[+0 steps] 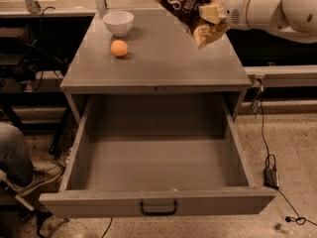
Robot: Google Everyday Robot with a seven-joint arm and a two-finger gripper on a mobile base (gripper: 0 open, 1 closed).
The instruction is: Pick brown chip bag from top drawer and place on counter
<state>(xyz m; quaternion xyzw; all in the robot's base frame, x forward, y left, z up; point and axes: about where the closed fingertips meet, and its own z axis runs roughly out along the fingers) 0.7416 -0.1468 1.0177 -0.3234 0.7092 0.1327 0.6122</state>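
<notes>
Grey cabinet on speckled flooring: its flat surface (163, 63) sits above the top drawer (158, 200), which is pulled open and shows only its bare grey bottom inside. Over the surface's far right corner the brown chip bag (184, 1) hangs tilted in the air. The end effector (214, 15), reaching in from the right on a white arm (267, 6), pinches the bag's lower right end. Far left on the surface sits a white bowl (118, 22), showing only its white inside, with an orange (119, 48) just in front of it.
</notes>
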